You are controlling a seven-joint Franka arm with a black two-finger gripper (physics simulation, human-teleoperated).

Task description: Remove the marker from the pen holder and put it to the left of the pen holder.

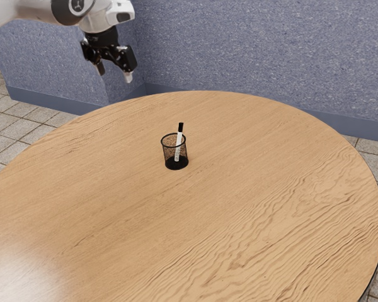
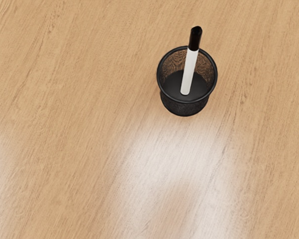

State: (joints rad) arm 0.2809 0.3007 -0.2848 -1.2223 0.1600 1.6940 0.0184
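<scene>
Where the desk [image 1: 239, 214] comes closest in the exterior view, its top is light brown wood with wavy dark lines, and a soft white shine [image 1: 19, 277] lies toward the exterior view's left. The desk has a round edge.

Farther back on the desk stands the pen holder [image 1: 176, 165], a small round black cup made of mesh. It stands upright on its black bottom, and its open top faces up. The marker [image 1: 180, 133] is in the pen holder. It has a white body and a black end, and the black end points up and sticks out over the rim. The marker tips a bit, with its top leaning toward the exterior view's right. The wrist view looks down into the cup, and there the marker's white low end is down at the bottom, inside the round wall. A big pale shine [image 2: 184, 154] is on the wood just beside the pen holder in that view too.

Up high, well apart from the marker and the pen holder, hangs the black gripper [image 1: 114, 73]. Its two fingers are spread apart and point down. The white arm [image 1: 34, 11] that bears it comes in from the exterior view's upper left.

Past the desk there is a floor of gray tiles [image 1: 9, 129], and a speckled blue-gray wall [image 1: 239, 50] stands at the back, with a plain blue strip [image 1: 346, 124] along its foot
</scene>
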